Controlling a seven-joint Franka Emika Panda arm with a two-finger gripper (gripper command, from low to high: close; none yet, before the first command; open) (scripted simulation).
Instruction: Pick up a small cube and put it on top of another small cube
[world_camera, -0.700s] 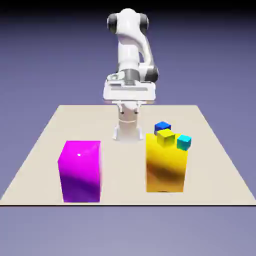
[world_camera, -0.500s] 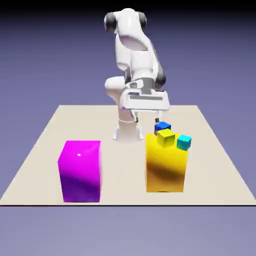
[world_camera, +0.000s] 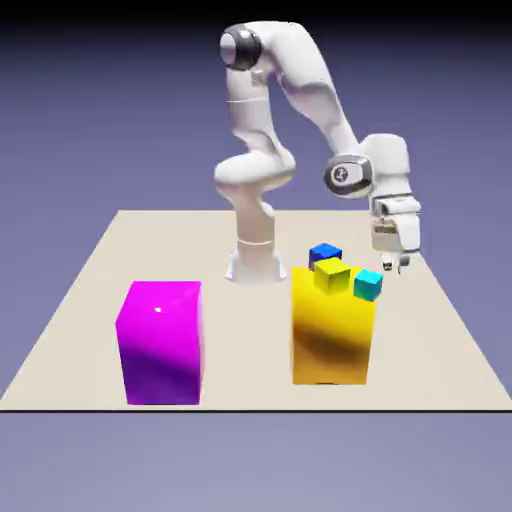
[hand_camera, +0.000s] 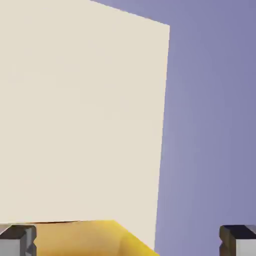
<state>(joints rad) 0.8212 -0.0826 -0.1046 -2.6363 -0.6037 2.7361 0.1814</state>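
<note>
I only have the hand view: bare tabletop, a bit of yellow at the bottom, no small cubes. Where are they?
Observer: A blue cube, a yellow cube and a cyan cube cluster at the top of the big yellow block.
Operator: Where is the gripper relative to them?
Observer: The gripper hangs just to the exterior view's right of the cyan cube, holding nothing.
Operator: Anything else on the table?
Observer: A big magenta block stands apart at the exterior view's left.

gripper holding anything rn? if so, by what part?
Nothing held. The gripper is open, its fingertips wide apart with only the yellow block and table between them.
</note>
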